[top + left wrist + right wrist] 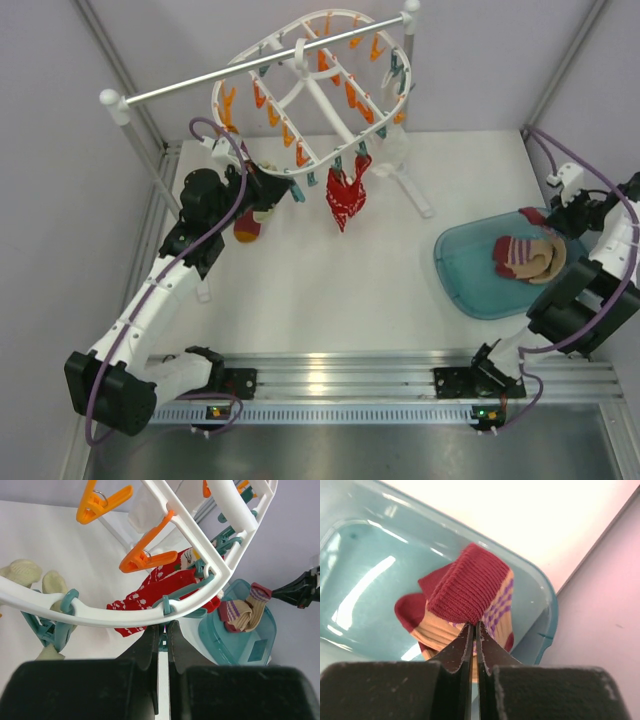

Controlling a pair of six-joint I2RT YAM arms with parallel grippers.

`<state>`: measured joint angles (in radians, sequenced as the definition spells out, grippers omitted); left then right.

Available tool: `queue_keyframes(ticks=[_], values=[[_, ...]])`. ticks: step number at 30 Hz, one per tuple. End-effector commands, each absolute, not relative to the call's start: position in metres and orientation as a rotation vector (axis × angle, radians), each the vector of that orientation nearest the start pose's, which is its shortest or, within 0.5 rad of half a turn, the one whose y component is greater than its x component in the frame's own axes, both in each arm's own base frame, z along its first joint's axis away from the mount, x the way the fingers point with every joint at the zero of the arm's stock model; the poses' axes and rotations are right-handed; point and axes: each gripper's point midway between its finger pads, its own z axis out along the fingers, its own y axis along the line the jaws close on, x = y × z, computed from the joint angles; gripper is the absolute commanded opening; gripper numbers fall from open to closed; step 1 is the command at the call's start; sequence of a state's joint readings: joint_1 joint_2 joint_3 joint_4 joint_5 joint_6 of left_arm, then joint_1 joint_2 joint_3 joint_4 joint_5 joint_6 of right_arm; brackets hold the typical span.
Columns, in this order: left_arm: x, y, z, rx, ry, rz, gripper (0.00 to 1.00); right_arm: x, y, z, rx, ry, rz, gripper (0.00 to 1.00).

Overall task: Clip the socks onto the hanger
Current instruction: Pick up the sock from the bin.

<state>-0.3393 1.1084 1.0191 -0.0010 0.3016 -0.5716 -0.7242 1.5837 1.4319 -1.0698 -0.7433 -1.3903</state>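
Observation:
The white oval hanger (pixel 300 60) with orange and teal clips hangs from a rail at the back. My left gripper (pixel 287 188) is under its near rim (pixel 100 615), shut on a teal clip (pixel 165 641). The socks (pixel 530 258), beige with a striped part and dark red ends, lie in a teal tray (pixel 470 285). My right gripper (pixel 540 216) is shut on the red ribbed cuff (pixel 465 592) of one sock at the tray's far right. The socks also show in the left wrist view (pixel 245 612).
A red patterned sock (pixel 345 195) hangs from a clip at the hanger's near edge. A dark red and orange sock (pixel 247 228) hangs beside my left gripper. The metal rail (pixel 260 65) stands on white posts. The right wall is close to the tray.

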Motion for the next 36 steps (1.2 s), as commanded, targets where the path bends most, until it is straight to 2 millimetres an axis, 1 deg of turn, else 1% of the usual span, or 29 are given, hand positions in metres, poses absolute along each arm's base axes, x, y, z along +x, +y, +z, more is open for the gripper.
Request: queue_keyframes(ticks=[1,2,4,5,8,12,13,15,17,20,21,22,23,24,26,27,28,29,30,31,32,33,34,35,36], values=[[0.330,-0.197,0.353,0.084,1.679,-0.942,0.00,0.311,-0.140,0.246,-0.840,1.993,0.171,0.00],[0.330,-0.197,0.353,0.083,1.679,-0.943,0.00,0.308,-0.133,0.267,-0.827,1.954,0.200,0.00],[0.330,-0.197,0.354,0.081,1.681,-0.944,0.00,0.302,-0.131,0.285,-0.801,1.920,0.222,0.00],[0.330,-0.197,0.353,0.083,1.682,-0.944,0.00,0.299,-0.124,0.305,-0.789,1.878,0.241,0.00],[0.330,-0.197,0.355,0.080,1.682,-0.942,0.00,0.298,-0.123,0.338,-0.720,1.808,0.233,0.00],[0.331,-0.197,0.356,0.080,1.682,-0.942,0.00,0.291,-0.114,0.370,-0.712,1.726,0.199,0.00],[0.330,-0.196,0.356,0.078,1.682,-0.941,0.00,0.291,-0.109,0.380,-0.710,1.690,0.209,0.00],[0.330,-0.196,0.356,0.079,1.678,-0.939,0.00,0.289,-0.100,0.390,-0.704,1.655,0.228,0.00],[0.330,-0.196,0.356,0.077,1.680,-0.940,0.00,0.285,-0.086,0.402,-0.702,1.609,0.263,0.00],[0.329,-0.196,0.357,0.076,1.678,-0.945,0.00,0.283,-0.061,0.411,-0.722,1.558,0.336,0.00],[0.329,-0.196,0.357,0.077,1.679,-0.949,0.00,0.281,-0.044,0.416,-0.763,1.533,0.358,0.00],[0.328,-0.197,0.358,0.077,1.676,-0.951,0.00,0.283,-0.038,0.415,-0.789,1.516,0.365,0.00],[0.328,-0.197,0.358,0.077,1.676,-0.951,0.00,0.277,-0.024,0.421,-0.796,1.507,0.384,0.00],[0.327,-0.197,0.360,0.081,1.672,-0.954,0.00,0.277,-0.007,0.422,-0.831,1.486,0.427,0.00],[0.327,-0.197,0.361,0.080,1.670,-0.955,0.00,0.276,0.012,0.428,-0.857,1.455,0.433,0.00],[0.327,-0.196,0.361,0.079,1.669,-0.954,0.00,0.276,0.027,0.432,-0.897,1.419,0.453,0.00],[0.326,-0.197,0.362,0.084,1.666,-0.958,0.00,0.279,0.033,0.419,-0.869,1.442,0.498,0.00],[0.326,-0.197,0.362,0.084,1.666,-0.958,0.00,0.275,0.043,0.420,-0.808,1.471,0.578,0.00],[0.326,-0.197,0.362,0.084,1.666,-0.961,0.00,0.271,0.059,0.439,-0.895,1.364,0.521,0.00],[0.326,-0.198,0.363,0.087,1.663,-0.963,0.00,0.272,0.064,0.430,-0.870,1.383,0.549,0.00],[0.326,-0.198,0.363,0.083,1.664,-0.964,0.00,0.271,0.071,0.430,-0.849,1.393,0.577,0.00],[0.326,-0.198,0.364,0.085,1.663,-0.968,0.00,0.265,0.089,0.430,-0.882,1.377,0.612,0.00],[0.326,-0.198,0.365,0.085,1.660,-0.971,0.00,0.268,0.094,0.422,-0.864,1.406,0.620,0.00],[0.326,-0.199,0.366,0.082,1.661,-0.976,0.00,0.266,0.102,0.418,-0.849,1.427,0.640,0.00],[0.325,-0.200,0.367,0.084,1.659,-0.982,0.00,0.261,0.120,0.412,-0.861,1.435,0.693,0.00]])
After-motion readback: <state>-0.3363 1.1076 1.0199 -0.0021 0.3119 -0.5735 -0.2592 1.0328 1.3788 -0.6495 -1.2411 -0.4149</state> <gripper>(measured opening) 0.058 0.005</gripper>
